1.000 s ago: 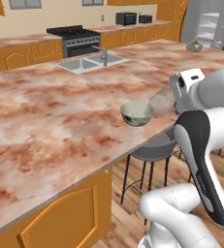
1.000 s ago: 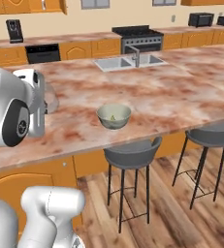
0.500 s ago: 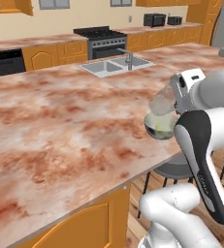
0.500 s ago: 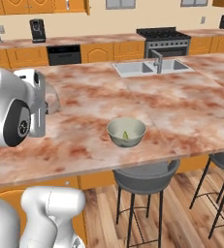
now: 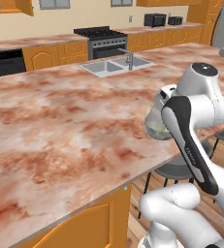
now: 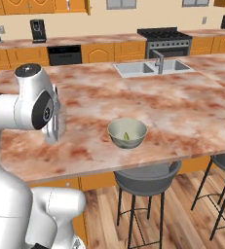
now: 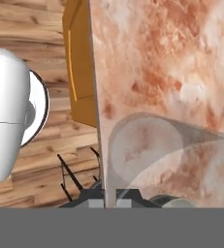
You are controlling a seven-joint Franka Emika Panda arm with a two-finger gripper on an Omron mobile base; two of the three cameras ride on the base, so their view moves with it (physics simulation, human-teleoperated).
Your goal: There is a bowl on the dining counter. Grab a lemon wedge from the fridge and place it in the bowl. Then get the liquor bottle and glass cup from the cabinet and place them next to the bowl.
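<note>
A long dining counter [image 6: 182, 121] of mottled pink-brown marble runs across a kitchen with orange wood cabinets and a plank floor [image 6: 187, 221]. In the hand view the gripper [image 7: 111, 201] sits at 6 o'clock with its jaws drawn nearly together, clamped on a clear glass cup [image 7: 145, 145]. The cup's see-through wall and round rim spread from the fingertips toward 3 o'clock over the counter's edge. An orange cabinet front [image 7: 77, 72] under the counter shows at 11 o'clock.

In the left base view the cup [image 5: 155, 112] hangs in front of the bowl, at the arm's wrist. In the right base view the pale green bowl [image 6: 127, 133] stands on the counter near its front edge, with the lemon wedge [image 6: 126, 136] lying inside it. A grey stool [image 6: 145, 177] stands just below, at 6 o'clock from the bowl. At 1 o'clock from the bowl is the sink [image 6: 153, 68]. Beyond it are the stove [image 6: 166, 41] and, at 11 o'clock, a dark coffee maker [image 6: 37, 30]. No writing can be read anywhere.
</note>
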